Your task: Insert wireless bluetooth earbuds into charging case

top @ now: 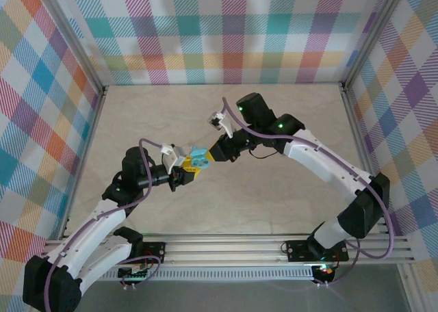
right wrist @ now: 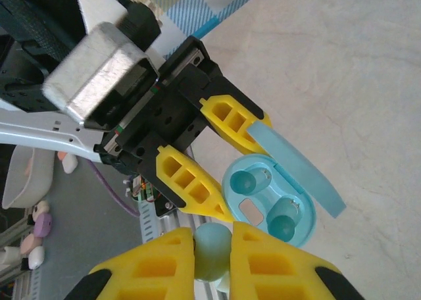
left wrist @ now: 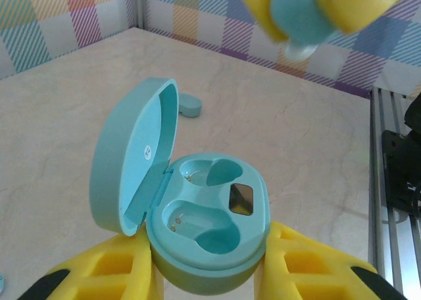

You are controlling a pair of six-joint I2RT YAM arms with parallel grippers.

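The charging case (left wrist: 207,227) is a light-blue oval shell with its lid (left wrist: 131,162) swung open to the left. Both of its sockets are empty. My left gripper (left wrist: 209,246) is shut on the case's base, holding it above the table (top: 274,196). My right gripper (right wrist: 212,237) is shut on one light-blue earbud (right wrist: 212,250), just beside and above the open case (right wrist: 270,208). In the left wrist view that earbud (left wrist: 299,14) hangs above the case between the right gripper's yellow fingers (left wrist: 358,4). A second earbud (left wrist: 189,104) lies on the table behind the lid. From above, both grippers meet at the case (top: 198,158).
Plaid walls (top: 226,31) close in the table on three sides. An aluminium rail (top: 233,247) runs along the near edge by the arm bases. A white bowl (right wrist: 20,175) and small pastel pieces sit off the table's edge. A tiny blue bit (left wrist: 1,283) lies at the lower left.
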